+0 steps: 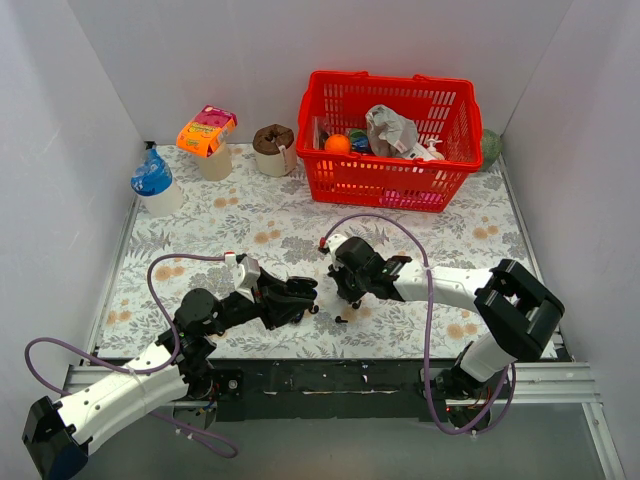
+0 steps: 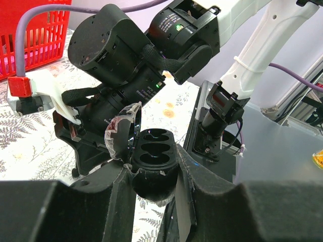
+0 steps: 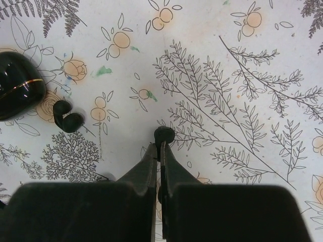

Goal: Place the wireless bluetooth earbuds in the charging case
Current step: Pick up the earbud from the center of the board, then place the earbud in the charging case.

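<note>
My left gripper point(image 2: 154, 179) is shut on an open black charging case point(image 2: 153, 154); its lid is swung back and its dark wells look empty. In the top view this gripper point(image 1: 298, 293) is at the table's middle front. My right gripper point(image 3: 161, 147) is shut on a tiny black earbud point(image 3: 164, 135), held by its stem above the floral cloth. It hangs just right of the left gripper in the top view point(image 1: 347, 292). Another earbud point(image 3: 68, 119) lies on the cloth to the left. Small black buds point(image 1: 341, 319) show on the table below the grippers.
A second, closed black case point(image 3: 17, 85) with a gold seam lies at the left of the right wrist view. A red basket point(image 1: 388, 178) of items stands at the back right. Cups and a blue bottle point(image 1: 152, 180) stand at the back left.
</note>
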